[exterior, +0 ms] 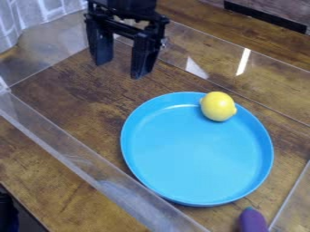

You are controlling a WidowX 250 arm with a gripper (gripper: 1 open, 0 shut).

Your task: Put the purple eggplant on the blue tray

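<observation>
The blue tray (198,149) is seen lying flat on the wooden bench (72,109), its raised rim close to the clear wall (54,145) at the lower left. Bare wood is left between the tray and the gripper (121,56), which is held at the upper left with its two dark fingers (143,58) spread apart and nothing between them. One yellow lemon (218,106) is found inside the tray, against its far rim. One purple eggplant (251,220) is noted off the tray, near its lower right edge, cut by the bottom border. Glare is seen on the transparent panels enclosing the bench.
</observation>
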